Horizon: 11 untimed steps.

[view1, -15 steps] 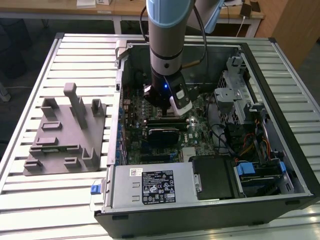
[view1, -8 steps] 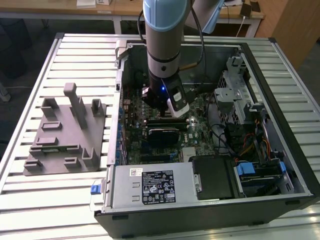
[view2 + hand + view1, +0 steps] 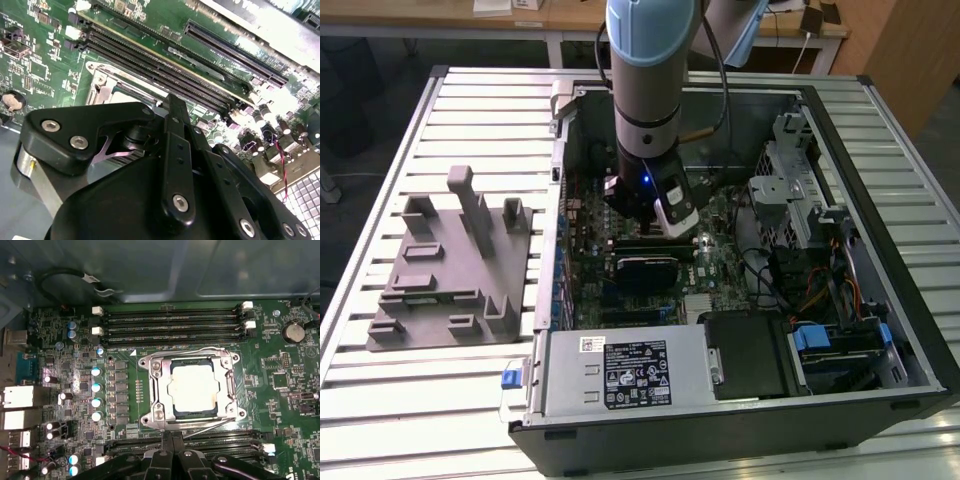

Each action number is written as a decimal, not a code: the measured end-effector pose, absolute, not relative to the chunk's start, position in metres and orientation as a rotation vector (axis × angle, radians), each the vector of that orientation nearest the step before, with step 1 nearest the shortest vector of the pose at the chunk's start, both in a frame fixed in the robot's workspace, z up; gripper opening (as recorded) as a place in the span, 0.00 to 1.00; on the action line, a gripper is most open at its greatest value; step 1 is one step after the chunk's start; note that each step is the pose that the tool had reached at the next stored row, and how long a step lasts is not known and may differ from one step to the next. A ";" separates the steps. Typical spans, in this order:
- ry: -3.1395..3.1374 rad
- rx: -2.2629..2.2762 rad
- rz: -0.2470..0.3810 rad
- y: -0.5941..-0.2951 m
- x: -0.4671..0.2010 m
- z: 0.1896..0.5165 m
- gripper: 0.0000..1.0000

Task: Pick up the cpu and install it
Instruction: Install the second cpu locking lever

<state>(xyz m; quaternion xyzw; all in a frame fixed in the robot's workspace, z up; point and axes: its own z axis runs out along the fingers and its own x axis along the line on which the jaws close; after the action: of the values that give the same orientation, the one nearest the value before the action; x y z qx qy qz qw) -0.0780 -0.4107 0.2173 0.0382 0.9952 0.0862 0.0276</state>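
An open PC case [image 3: 740, 400] lies on its side on a slatted metal table [image 3: 380, 400], w/ a grey fixture block [image 3: 450, 270] beside it toward the exterior view's left. The robot arm [image 3: 650, 70] reaches straight down into the case, over the green motherboard [image 3: 65, 365]. In the first wrist view the cpu [image 3: 194, 389], a pale silver square, already sits flat inside the socket's metal frame [image 3: 192, 356], between two banks of black memory slots [image 3: 170, 320]. The gripper [image 3: 172, 440] shows at the frame's near edge, fingers [image 3: 166, 445] pressed together w/ nothing between them, tips just short of the cpu and pointing toward it. The cpu is square, so no long axis; it lies directly ahead of the fingertips, near but apart. Judging by this, the chip looks placed.
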 end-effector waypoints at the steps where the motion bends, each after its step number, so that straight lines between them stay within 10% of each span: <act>1: 3.073 0.118 0.268 -0.412 -0.078 0.217 0.11; 11: 3.064 0.121 0.380 -0.422 -0.080 0.210 0.11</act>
<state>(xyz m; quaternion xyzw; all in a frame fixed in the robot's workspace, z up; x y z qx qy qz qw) -0.0801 -0.4219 0.2100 0.0393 0.9913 0.1229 0.0261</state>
